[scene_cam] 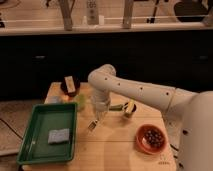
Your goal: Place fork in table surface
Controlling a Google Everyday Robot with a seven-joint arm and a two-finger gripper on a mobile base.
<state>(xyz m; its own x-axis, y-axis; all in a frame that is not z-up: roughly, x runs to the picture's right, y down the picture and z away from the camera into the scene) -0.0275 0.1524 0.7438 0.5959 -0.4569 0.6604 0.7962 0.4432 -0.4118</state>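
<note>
The fork [92, 125] shows as a small silvery sliver just off the green tray [52, 117]'s right rim, at the tip of the gripper [96, 119] and low over the table surface [115, 150]. It appears tilted, its lower end toward the tray. The gripper grips it, but whether the fork touches the wood cannot be told from this view.

I judge the step in hand to be the lifting of the fork. For the set-down after it, the fork should come down on bare planks to the right of the tray, not on its rim. It should be lowered until it bears on the wood before release, so it does not drop and bounce. The gripper should then lift straight up, so the slim metal is not dragged along.

The white arm [140, 92] reaches in from the side opposite the tray and bends down over this spot. Right of the tray the light wood lies bare down to the near edge. An orange bowl [138, 141] with dark contents sits well apart from the tray on that side. A grey-blue sponge [59, 135] lies in the tray. Beyond the tray's far edge stand a dark holder [70, 85] and a yellow-green item [80, 101]. Behind the table runs a dark cabinet front [150, 55].
</note>
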